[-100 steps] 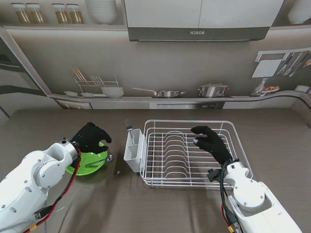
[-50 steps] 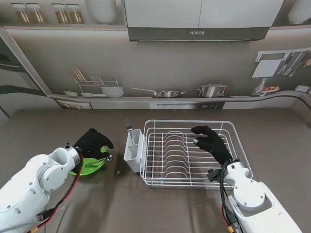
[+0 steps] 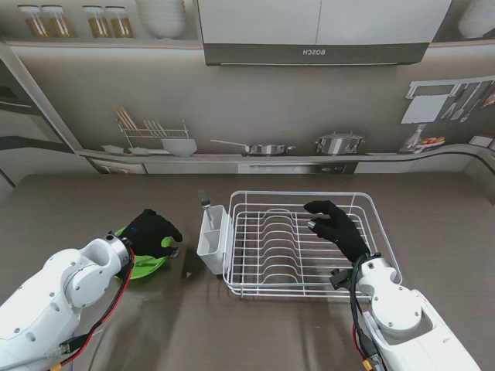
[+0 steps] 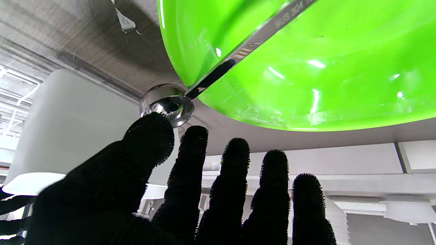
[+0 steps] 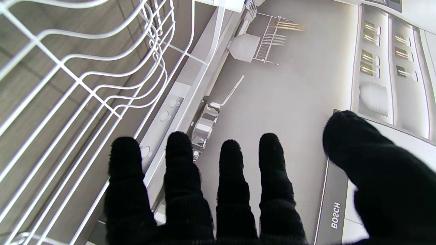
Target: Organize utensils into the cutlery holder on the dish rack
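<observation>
A steel spoon (image 4: 190, 85) lies across the green bowl (image 3: 145, 265), its round end (image 3: 175, 252) poking over the bowl's right rim. My left hand (image 3: 149, 230) hovers over the bowl with fingers apart, the thumb tip (image 4: 150, 136) close to the spoon's round end. The white cutlery holder (image 3: 212, 239) hangs on the left side of the wire dish rack (image 3: 302, 246) and has a fork (image 3: 205, 201) standing in it. My right hand (image 3: 336, 227) floats open over the rack's right half, holding nothing.
A small pale scrap (image 3: 186, 274) lies on the table between bowl and holder. The back wall carries a printed kitchen scene with a shelf (image 3: 255, 154) of pots. Brown tabletop (image 3: 433, 224) extends right of the rack.
My left hand has slid nearer to me and lower over the green bowl, covering more of it. The right hand has stayed still.
</observation>
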